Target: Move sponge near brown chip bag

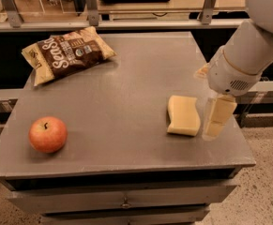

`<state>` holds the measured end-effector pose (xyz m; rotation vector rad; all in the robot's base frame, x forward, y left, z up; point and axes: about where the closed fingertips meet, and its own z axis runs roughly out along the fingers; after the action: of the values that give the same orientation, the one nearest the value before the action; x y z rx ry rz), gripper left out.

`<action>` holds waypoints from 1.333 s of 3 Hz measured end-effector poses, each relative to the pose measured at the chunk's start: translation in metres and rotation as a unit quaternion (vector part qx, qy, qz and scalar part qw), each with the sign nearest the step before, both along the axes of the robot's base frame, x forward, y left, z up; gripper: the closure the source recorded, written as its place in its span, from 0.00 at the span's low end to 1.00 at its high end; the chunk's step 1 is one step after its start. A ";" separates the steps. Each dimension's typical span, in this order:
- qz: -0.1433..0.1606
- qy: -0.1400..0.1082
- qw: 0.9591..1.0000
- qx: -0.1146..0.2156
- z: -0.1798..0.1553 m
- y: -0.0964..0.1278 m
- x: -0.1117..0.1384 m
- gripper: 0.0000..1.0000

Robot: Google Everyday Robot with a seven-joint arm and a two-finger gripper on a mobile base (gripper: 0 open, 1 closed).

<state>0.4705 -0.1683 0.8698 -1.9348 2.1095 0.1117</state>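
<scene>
Pale yellow thick foam sponge with wavy sides (183, 115) lies flat on the grey flat-topped cabinet surface (126, 93), front-right area, near the right edge and a bit back from the front edge. The cream blocky pincer (216, 132) on the white arm hangs pointing down just right of the sponge, between it and the right edge, tip low near the surface; contact with the sponge can't be judged, and I can't tell whether the pincer is spread or pressed together. Crinkly dark brown and tan chip bag with white lettering (68, 53) sits at the back-left corner, lying flat and skewed, its left end at the left edge. Sponge and bag are well apart, on a diagonal across the surface. A wide bare stretch of grey top runs between them through the middle. Round red apple (48, 134) stands front-left, near the left and front edges, off to the side of that diagonal. Back edge is bordered by a metal rail with uprights. Containers: two stacked grey drawer fronts, each with a small pull (125, 204), under the front edge, closed, contents hidden.
</scene>
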 end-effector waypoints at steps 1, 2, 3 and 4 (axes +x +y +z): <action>-0.009 0.013 1.000 -0.002 -0.019 -0.004 0.005 0.00; -0.019 0.032 0.999 0.007 -0.030 -0.003 0.007 0.00; -0.019 0.048 0.999 0.017 -0.040 0.012 0.009 0.00; -0.018 0.048 0.999 0.019 -0.039 0.013 0.010 0.00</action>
<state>0.4802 -0.1550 0.8306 -1.9048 2.1857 0.2389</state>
